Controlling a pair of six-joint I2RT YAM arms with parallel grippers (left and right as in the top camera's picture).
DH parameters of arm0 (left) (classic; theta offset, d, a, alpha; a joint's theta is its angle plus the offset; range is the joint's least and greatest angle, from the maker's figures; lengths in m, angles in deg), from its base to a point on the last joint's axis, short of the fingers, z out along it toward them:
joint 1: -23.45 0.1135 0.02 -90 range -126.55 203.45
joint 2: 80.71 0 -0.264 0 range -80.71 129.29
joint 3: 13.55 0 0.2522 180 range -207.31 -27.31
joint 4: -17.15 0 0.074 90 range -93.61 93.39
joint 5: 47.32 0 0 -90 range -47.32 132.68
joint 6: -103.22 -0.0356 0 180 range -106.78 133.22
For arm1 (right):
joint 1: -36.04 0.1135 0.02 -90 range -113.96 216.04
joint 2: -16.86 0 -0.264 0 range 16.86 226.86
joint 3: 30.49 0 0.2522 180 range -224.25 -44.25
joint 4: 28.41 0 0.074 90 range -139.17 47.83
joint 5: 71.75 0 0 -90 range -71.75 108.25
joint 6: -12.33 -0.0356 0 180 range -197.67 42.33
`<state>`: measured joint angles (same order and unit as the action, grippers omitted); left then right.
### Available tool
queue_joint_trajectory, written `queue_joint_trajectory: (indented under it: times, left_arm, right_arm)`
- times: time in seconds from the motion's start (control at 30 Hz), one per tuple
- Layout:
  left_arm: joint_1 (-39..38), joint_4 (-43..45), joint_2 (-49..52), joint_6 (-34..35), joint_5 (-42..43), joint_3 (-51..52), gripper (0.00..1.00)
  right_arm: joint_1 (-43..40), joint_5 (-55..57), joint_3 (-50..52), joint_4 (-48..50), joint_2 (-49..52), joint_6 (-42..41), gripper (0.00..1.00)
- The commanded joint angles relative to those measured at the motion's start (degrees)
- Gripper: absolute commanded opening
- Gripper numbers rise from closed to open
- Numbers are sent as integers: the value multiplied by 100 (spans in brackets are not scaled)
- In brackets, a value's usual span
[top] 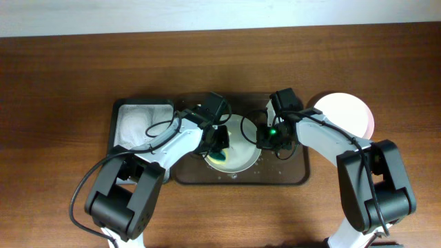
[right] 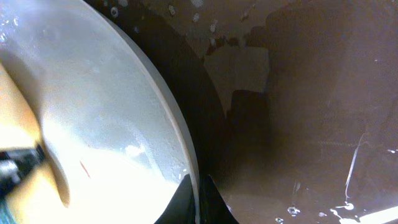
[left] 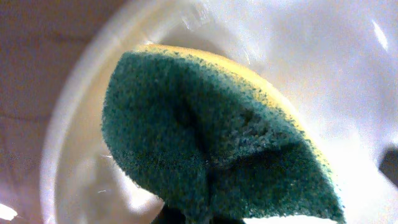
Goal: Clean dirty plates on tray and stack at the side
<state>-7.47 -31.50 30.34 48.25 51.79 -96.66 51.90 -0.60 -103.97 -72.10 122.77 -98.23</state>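
The left gripper (top: 219, 143) is clamped on a green sponge (left: 211, 137), held against a white plate (top: 242, 160) in the brown tray (top: 293, 176). The right gripper (top: 264, 138) pinches that plate's rim. Another plate (top: 344, 110) sits just beside the tray.

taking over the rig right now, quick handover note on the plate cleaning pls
Left gripper: shut on the green sponge, which is pressed on the plate in the brown tray.
Right gripper: shut on that plate's right rim, apparently steadying it.
Done: at least one white plate sits on the table right of the tray; I cannot tell how many are stacked there.
Left: a small red mark shows on the plate under the sponge. Finish wiping it, then stack it at the side.
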Motion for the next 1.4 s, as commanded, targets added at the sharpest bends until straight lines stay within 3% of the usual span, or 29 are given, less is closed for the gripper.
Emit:
queue_joint_trajectory:
  times: [0.0,0.3,0.37,0.47,0.57,0.87,1.1,1.27,1.37]
  left_arm:
    - [-219,127,245,-219,938,249,0]
    - [-446,1327,251,229,61,249,0]
    - [-415,1604,251,227,-116,249,6]
    - [-352,1674,251,227,-616,249,1]
    - [-282,1423,249,225,-1099,249,0]
    - [68,293,-35,221,-1211,247,0]
    - [116,72,-914,-516,-1040,247,0]
    - [638,-149,-1672,-522,-1043,247,0]
    - [1038,-479,-1731,-929,-1043,247,0]
  right_arm:
    - [68,435,57,-48,81,83,4]
    - [68,433,57,-52,81,83,4]
    - [68,433,57,-52,81,83,4]
    - [68,433,57,-59,81,83,4]
    - [68,433,57,-74,81,83,4]
    - [68,433,57,-72,81,83,4]
    - [68,435,57,-74,81,83,4]
    - [63,446,-149,-190,-90,267,4]
    - [63,863,-529,-566,-356,389,4]
